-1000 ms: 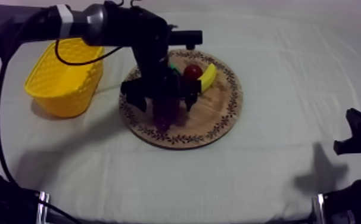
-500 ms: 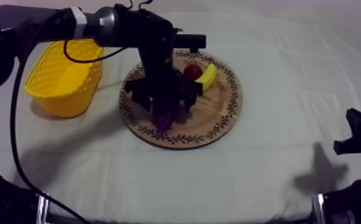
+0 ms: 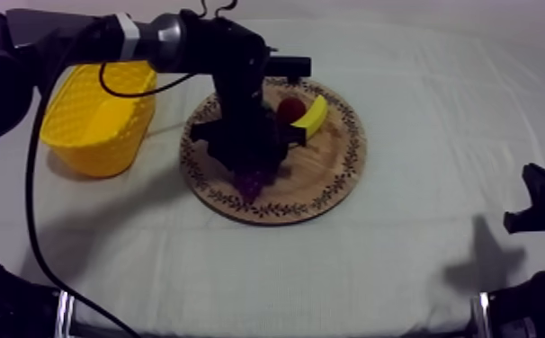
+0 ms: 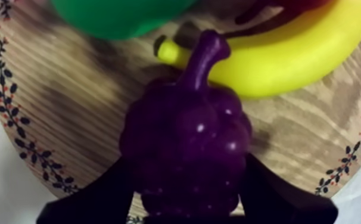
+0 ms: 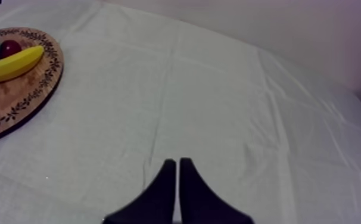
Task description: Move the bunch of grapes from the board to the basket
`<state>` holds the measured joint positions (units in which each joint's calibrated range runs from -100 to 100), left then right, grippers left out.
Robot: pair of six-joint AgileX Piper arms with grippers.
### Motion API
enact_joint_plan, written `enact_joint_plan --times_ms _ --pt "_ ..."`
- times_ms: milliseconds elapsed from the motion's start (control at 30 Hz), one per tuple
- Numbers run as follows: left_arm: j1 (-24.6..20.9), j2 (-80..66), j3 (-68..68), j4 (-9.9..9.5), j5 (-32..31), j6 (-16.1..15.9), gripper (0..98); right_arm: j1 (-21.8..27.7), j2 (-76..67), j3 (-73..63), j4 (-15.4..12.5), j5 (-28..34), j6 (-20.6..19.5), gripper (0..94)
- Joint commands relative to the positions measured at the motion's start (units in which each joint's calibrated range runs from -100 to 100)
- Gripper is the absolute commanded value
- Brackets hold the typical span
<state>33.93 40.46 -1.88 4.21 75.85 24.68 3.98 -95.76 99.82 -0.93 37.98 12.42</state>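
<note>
A purple bunch of grapes [image 3: 251,184] lies on the round wooden board [image 3: 330,180], toward its near left side. My left gripper [image 3: 251,169] reaches down from the upper left and is starting to close around the grapes. In the left wrist view the grapes [image 4: 186,149] sit between my two black fingers [image 4: 99,196], which are still well open. The yellow basket [image 3: 96,117] stands left of the board. My right gripper [image 5: 178,164] rests shut over bare cloth at the right side of the table [image 3: 541,207].
A banana [image 3: 313,115], a small red fruit [image 3: 290,108] and a green pear [image 4: 117,15] lie on the far part of the board, just behind the grapes. The banana [image 4: 290,53] lies next to the grape stem. Open cloth stretches right of the board.
My left gripper has come down a little over the grapes and its fingers have started to close around the bunch. The right arm has not moved.
</note>
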Motion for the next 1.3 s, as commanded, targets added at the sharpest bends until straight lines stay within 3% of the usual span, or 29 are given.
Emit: enact_joint_plan --times_ms 0,433,867,1067,1267 --pt "0.03 0.01 -0.09 -0.05 0.07 0.06 49.2 0.00 0.00 -0.04 -0.02 0.00 0.01 0.3" --pt "0.82 -3.04 1.47 -0.64 0.52 0.95 47.2 0.00 0.00 -0.04 -0.02 0.00 -0.01 0.3" --pt "1.53 -21.40 9.40 -2.72 3.09 1.62 47.6 0.00 0.00 -0.04 -0.02 0.00 0.00 0.3" --pt "-0.16 -32.48 13.84 -4.15 5.84 2.00 47.7 0.00 0.00 -0.04 -0.02 0.00 0.01 0.3" --pt "-4.78 -42.19 19.14 -5.06 6.93 0.68 47.8 0.00 0.00 -0.04 -0.02 0.00 0.01 0.3"
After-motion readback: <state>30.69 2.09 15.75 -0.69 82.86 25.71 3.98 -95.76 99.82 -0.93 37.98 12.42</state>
